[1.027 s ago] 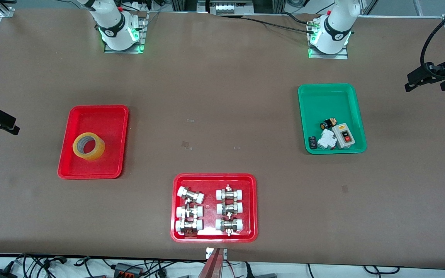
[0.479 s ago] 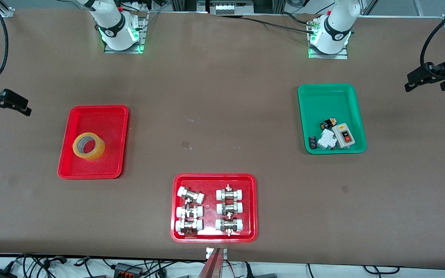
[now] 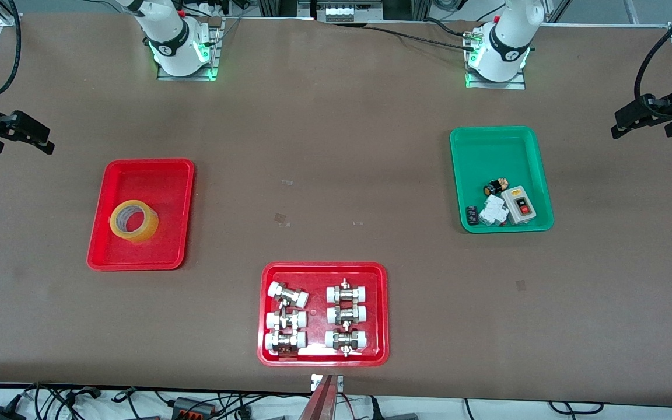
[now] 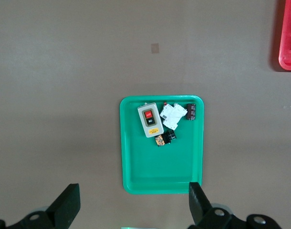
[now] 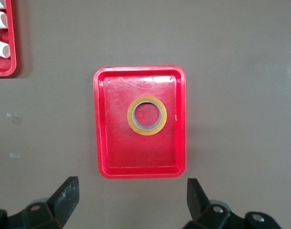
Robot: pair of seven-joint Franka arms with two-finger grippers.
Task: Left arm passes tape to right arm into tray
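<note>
You can see the tape (image 3: pixel 133 221) lying flat in the tray (image 3: pixel 115 255), with its open core facing up. It sits near the middle of the tray, a little toward the edge nearer the front camera, and touches none of the rim. The right wrist view shows the same: the roll (image 5: pixel 147 116) rests alone inside the red tray (image 5: pixel 103 162).

Your right gripper (image 3: pixel 31 135) hangs in the air at the right arm's end of the bench (image 3: pixel 336 146), over bare surface and well clear of the tray. Its fingers (image 5: pixel 65 196) stand wide apart with nothing between them.

Your left gripper (image 3: pixel 633 119) hangs over the left arm's end of the bench, apart from the green tray (image 3: pixel 469 146). Its fingers (image 4: pixel 67 204) are also spread wide and hold nothing. That green tray carries a grey switch box (image 3: pixel 521 205), a white part (image 3: pixel 493 211) and a few small dark pieces, all gathered toward its edge nearer the front camera.

The tray of fittings (image 3: pixel 382 309) sits nearest the front camera, midway along the bench, with white-capped metal fittings (image 3: pixel 287 294) in two columns.
</note>
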